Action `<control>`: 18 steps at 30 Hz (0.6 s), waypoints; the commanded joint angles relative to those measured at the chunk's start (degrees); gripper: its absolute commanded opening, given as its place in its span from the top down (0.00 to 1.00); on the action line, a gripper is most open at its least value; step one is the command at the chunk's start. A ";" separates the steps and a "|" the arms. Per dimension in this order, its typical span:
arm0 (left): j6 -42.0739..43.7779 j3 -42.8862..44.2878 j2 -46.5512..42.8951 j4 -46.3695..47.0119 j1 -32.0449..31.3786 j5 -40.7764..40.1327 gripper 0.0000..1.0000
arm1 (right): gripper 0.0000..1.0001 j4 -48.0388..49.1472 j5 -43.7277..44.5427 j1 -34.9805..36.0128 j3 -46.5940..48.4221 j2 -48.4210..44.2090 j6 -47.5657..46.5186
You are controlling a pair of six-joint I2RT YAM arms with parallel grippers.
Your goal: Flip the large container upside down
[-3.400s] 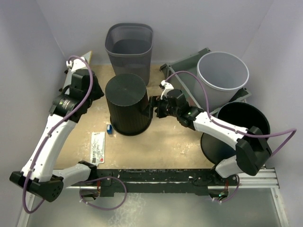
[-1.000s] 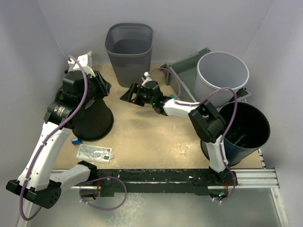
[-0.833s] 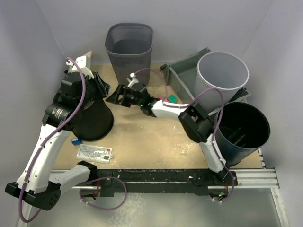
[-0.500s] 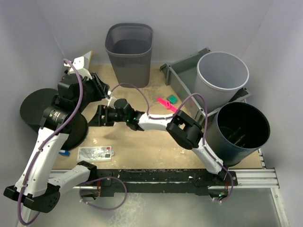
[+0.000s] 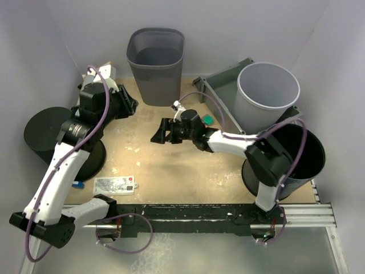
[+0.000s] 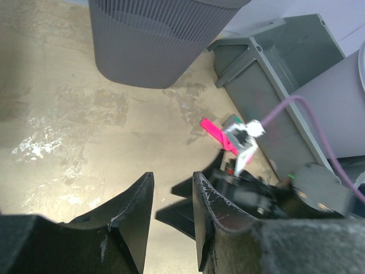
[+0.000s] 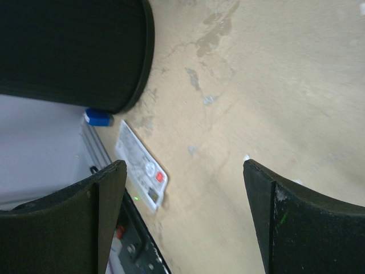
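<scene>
Top external: black large container (image 5: 43, 130) standing upside down, flat base showing.

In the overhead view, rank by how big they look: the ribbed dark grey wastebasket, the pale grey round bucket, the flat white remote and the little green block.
1. Ribbed dark grey wastebasket and pale grey round bucket: too alike to rank.
2. Flat white remote.
3. Little green block.
</scene>
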 commanded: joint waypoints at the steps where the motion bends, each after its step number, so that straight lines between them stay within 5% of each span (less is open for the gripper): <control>1: 2.12 7.64 6.17 6.05 -0.87 2.26 0.69 | 0.13 -13.31 8.90 -0.58 -2.68 -13.91 -15.86; 7: 1.54 20.67 19.33 8.09 -2.68 -9.42 0.63 | 0.09 -28.48 22.53 -0.67 -6.14 -29.02 -25.23; 12: 0.24 42.40 36.50 -4.28 -2.08 -24.91 0.41 | 0.07 -35.47 30.36 -0.82 -9.24 -39.33 -27.49; 18: -2.41 54.95 47.05 -6.37 1.40 -26.39 0.31 | 0.06 -38.90 33.58 -1.13 -11.39 -44.98 -28.00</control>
